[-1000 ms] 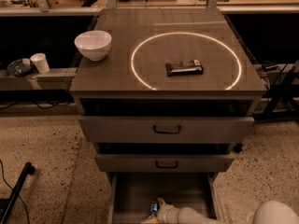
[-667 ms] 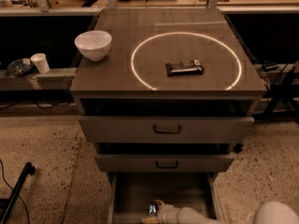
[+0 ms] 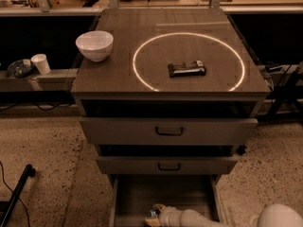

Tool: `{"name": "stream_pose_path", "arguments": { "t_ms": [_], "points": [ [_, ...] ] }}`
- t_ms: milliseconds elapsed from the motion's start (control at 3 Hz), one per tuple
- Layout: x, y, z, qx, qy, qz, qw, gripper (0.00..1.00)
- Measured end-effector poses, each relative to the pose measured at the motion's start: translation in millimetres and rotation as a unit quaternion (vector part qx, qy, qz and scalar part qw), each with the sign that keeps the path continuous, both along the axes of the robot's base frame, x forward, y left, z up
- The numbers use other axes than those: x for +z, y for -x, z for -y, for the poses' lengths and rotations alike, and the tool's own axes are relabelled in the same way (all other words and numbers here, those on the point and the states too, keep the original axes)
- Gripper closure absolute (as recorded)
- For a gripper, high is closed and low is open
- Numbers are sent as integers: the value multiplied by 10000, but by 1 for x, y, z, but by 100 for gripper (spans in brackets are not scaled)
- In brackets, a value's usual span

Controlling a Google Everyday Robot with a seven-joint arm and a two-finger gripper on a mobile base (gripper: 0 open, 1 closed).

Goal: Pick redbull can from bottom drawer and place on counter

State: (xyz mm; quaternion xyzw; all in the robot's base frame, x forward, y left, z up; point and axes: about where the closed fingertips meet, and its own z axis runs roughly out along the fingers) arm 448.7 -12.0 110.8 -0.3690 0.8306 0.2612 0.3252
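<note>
At six o'clock, inside the open bottom drawer [image 3: 142,193], the end effector [image 3: 159,212] is at the redbull can [image 3: 152,215], grip state cannot be told; lift and placement on the twelve o'clock worktop [image 3: 118,79] are judged outstanding.

The robot's pale arm [image 3: 194,218] comes in from the lower right, a rounded white joint [image 3: 279,216] showing at the bottom corner, and stretches leftward almost level. Its claw [image 3: 154,213] sits low inside the front of the open bottom drawer [image 3: 142,193].
</note>
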Motion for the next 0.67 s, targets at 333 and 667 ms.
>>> {"name": "stream_pose_path", "arguments": {
  "t_ms": [333, 667],
  "points": [
    [13, -1, 3, 208, -160, 55, 9996, 100],
    [46, -9, 8, 647, -579, 227, 9960, 100]
  ]
}}
